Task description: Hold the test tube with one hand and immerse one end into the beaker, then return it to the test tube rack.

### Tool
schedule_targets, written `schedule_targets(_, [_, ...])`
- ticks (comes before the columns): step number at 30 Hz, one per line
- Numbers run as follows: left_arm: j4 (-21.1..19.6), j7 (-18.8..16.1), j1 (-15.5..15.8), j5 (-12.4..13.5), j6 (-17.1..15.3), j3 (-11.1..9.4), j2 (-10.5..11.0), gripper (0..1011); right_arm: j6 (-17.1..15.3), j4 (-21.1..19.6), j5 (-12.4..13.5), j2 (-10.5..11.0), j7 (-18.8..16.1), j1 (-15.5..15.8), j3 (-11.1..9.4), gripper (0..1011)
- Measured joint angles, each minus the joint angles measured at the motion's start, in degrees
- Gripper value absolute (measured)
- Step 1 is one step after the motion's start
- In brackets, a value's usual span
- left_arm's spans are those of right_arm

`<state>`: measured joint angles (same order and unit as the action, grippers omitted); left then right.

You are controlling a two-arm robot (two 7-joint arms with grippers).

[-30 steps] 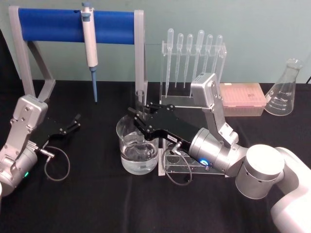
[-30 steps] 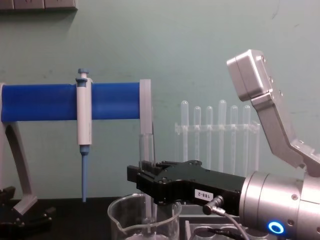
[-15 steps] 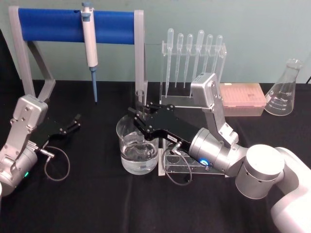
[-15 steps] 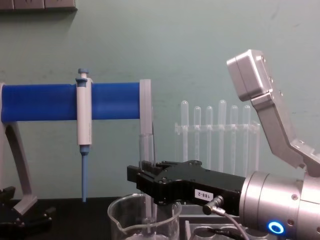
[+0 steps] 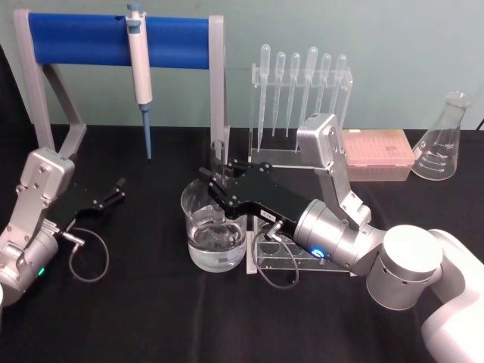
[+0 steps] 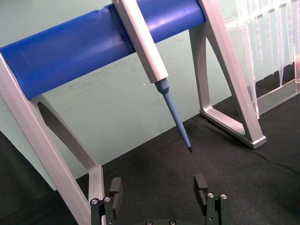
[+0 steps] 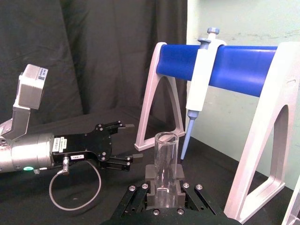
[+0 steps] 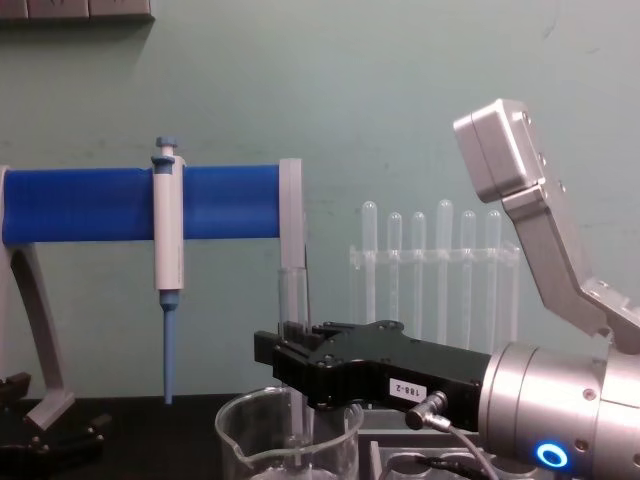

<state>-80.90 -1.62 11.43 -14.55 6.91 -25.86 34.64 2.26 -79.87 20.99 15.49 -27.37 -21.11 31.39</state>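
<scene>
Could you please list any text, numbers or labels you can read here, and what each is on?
"188-2", seemingly upside down: white label on the right gripper, which holds the test tube.
Graduation marks on the conical flask: too small to read.
White sticker on the left gripper: too blurred to read.

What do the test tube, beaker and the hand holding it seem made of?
Test tube: clear glass by its look, smooth and see-through. Beaker: likely clear glass too, glossy, liquid visible through its wall. Right hand: matte black flat plates, metal or hard plastic, screw heads showing. Left hand parked open at left.
</scene>
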Motion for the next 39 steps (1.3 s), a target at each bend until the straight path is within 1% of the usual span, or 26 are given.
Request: schedule_targets(39, [0.0,0.0,0.0,0.0,0.0,0.0,0.0,1000,0.0,0.0,0.0,0.0,0.0,0.0,0.0,227])
